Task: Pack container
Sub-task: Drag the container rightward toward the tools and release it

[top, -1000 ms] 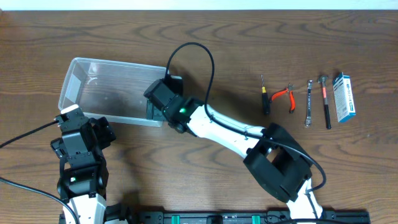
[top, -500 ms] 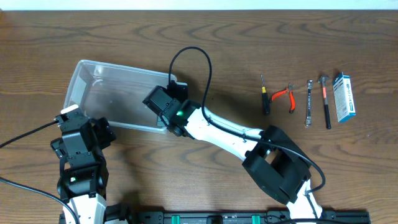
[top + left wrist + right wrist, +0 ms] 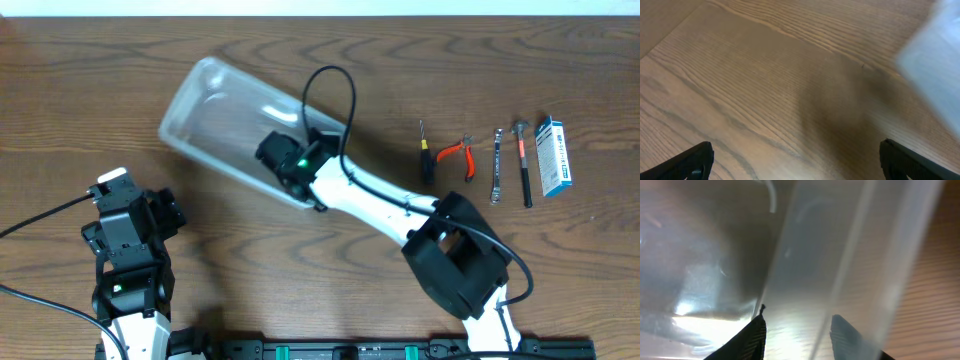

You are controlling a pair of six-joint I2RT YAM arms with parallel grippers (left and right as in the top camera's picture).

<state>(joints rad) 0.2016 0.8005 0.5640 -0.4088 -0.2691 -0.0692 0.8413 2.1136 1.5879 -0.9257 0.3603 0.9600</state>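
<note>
The wooden table [image 3: 400,60] bears the clear container [image 3: 215,105], lying aslant and empty, with one wall between the still-closing jaws of the right gripper [image 3: 799,327]. The left gripper [image 3: 797,162], below and left of the container, is spread wide and holds nothing. Positioning is judged in hand; next, release is called for and a tool fetched from the row well right of the container: wrench [image 3: 496,166], pliers [image 3: 458,155], screwdriver [image 3: 426,160].
</note>
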